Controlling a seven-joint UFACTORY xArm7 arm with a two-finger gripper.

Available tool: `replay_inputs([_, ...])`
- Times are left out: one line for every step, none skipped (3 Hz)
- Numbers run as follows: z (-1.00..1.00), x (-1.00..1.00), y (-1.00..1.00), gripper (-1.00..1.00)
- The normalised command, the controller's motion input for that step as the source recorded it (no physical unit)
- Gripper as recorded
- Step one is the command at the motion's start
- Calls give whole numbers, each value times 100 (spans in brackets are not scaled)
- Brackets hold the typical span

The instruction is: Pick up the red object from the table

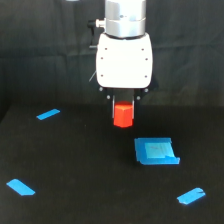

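The red object [123, 116], a small red-orange faceted block, sits directly under the white arm head in the middle of the exterior view. My gripper [123, 102] points straight down with its short dark fingers [112, 98] on either side of the block's top, shut on it. The upper edge of the block is hidden between the fingers. Whether the block's underside touches the black table [75, 160] or hangs just above it cannot be told from this view.
A flat square of blue tape with a light-blue middle lies just in front of the block, toward the exterior view's right. Flat blue strips lie at the back left [48, 114], front left [21, 187] and front right [191, 196]. A black curtain closes off the back.
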Motion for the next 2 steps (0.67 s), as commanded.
replay_inputs([5, 4, 11, -100])
replay_inputs([8, 1, 5, -94])
